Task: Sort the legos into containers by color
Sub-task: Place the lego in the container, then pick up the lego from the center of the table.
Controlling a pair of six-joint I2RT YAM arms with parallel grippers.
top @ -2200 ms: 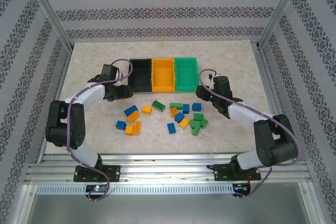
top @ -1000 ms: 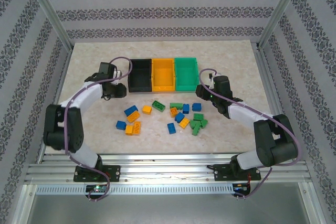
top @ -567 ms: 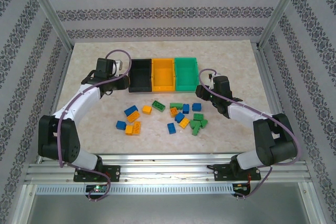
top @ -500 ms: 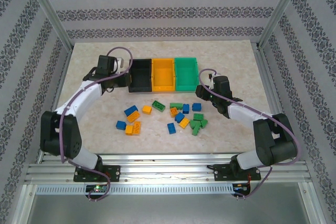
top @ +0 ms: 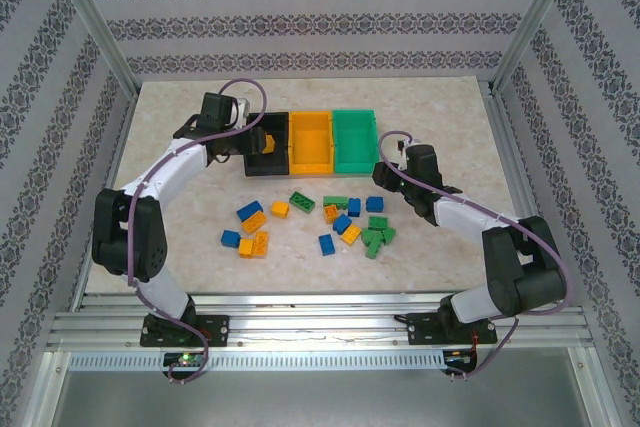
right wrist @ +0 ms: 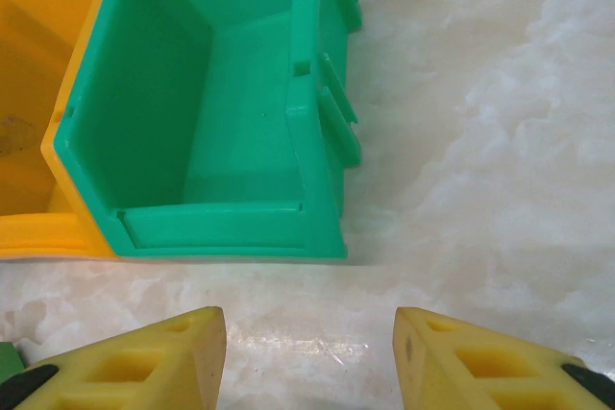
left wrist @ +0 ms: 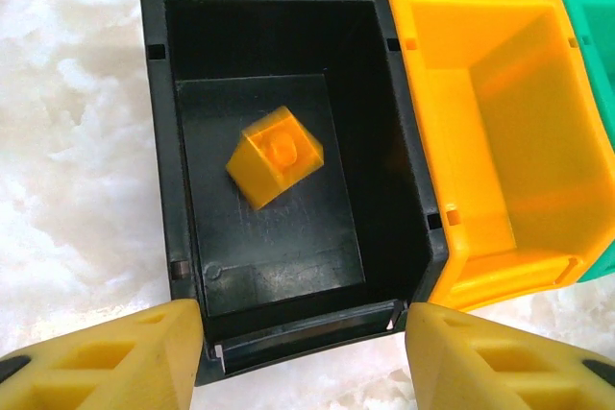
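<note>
The left gripper stands apart and empty, the black bin at its twelve o'clock holding one orange lego. The right gripper gapes empty, with the green bin at eleven o'clock.

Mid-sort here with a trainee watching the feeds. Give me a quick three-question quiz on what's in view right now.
1. True or false: the green bin is empty.
2. Which bin holds the yellow-orange brick? A) the black bin B) the orange bin C) the green bin
3. Fill in: the left arm's jaws stand ___ above the black bin's near edge.

Key: 1 true. 2 A. 3 open, with nothing between them.
</note>
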